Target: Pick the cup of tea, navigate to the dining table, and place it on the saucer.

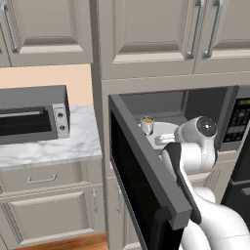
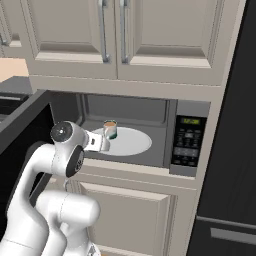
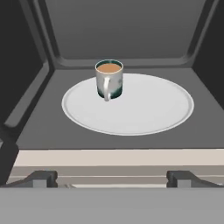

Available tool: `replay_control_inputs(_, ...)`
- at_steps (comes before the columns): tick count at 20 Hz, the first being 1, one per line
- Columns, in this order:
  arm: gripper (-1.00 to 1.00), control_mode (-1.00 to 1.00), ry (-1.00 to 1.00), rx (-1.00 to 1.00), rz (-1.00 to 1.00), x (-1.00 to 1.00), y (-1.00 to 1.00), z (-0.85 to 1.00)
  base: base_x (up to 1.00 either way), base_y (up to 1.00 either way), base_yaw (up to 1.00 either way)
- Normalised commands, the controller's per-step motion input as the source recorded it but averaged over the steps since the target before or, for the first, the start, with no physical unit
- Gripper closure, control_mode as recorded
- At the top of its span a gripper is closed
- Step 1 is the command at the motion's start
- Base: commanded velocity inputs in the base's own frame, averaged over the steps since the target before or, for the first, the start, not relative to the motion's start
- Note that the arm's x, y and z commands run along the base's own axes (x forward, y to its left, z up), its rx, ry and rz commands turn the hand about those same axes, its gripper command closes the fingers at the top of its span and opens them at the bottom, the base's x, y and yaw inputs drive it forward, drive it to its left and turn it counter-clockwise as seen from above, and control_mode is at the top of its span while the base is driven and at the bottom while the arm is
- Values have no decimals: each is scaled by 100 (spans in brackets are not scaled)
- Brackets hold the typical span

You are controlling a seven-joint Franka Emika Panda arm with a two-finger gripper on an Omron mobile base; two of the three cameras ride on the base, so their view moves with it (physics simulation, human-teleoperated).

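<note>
Right now the cup of tea (image 3: 109, 79) stands upright on the large white round plate (image 3: 144, 109) inside the open microwave (image 2: 150, 112), with brown liquid showing at its rim. In the hand view the cup sits at about 10 o'clock from the plate's middle, toward the back left of the dish, and its handle faces the camera. The plate lies flat on the grey microwave floor.

The end effector (image 3: 111, 178) is outside the cavity, in front of the microwave's pale front sill, and it holds nothing. Its two dark fingertips (image 3: 40, 178) stand wide apart at the bottom of the hand view, one at 7 o'clock and one at 5 o'clock, with the cup up at 12 o'clock between their lines and well apart from them. In the right base view the end effector (image 2: 102, 143) points into the opening just below and in front of the cup, at the plate's near left edge; whether it overlaps the plate I cannot tell.

The microwave door (image 1: 141, 180) hangs open at 9 o'clock of the cavity, and the control panel (image 2: 187, 142) sits at 3 o'clock. In the left base view, a toaster oven (image 1: 31, 114) rests on the marble table (image 1: 58, 149) at 9 o'clock from the microwave. Cabinet doors (image 2: 120, 30) run above at 12 o'clock.
</note>
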Motion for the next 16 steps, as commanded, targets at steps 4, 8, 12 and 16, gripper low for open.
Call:
replay_control_inputs(4,-100,-100,-2,7,0,0,-10,2,0,0,0)
replay_control_inputs(8,-100,-100,-6,10,0,-3,-10,6,0,0,0)
replay_control_inputs(12,-100,-100,-11,9,0,-10,-6,6,0,0,0)
replay_control_inputs(16,-100,-100,-3,1,0,-1,0,0,0,0,0)
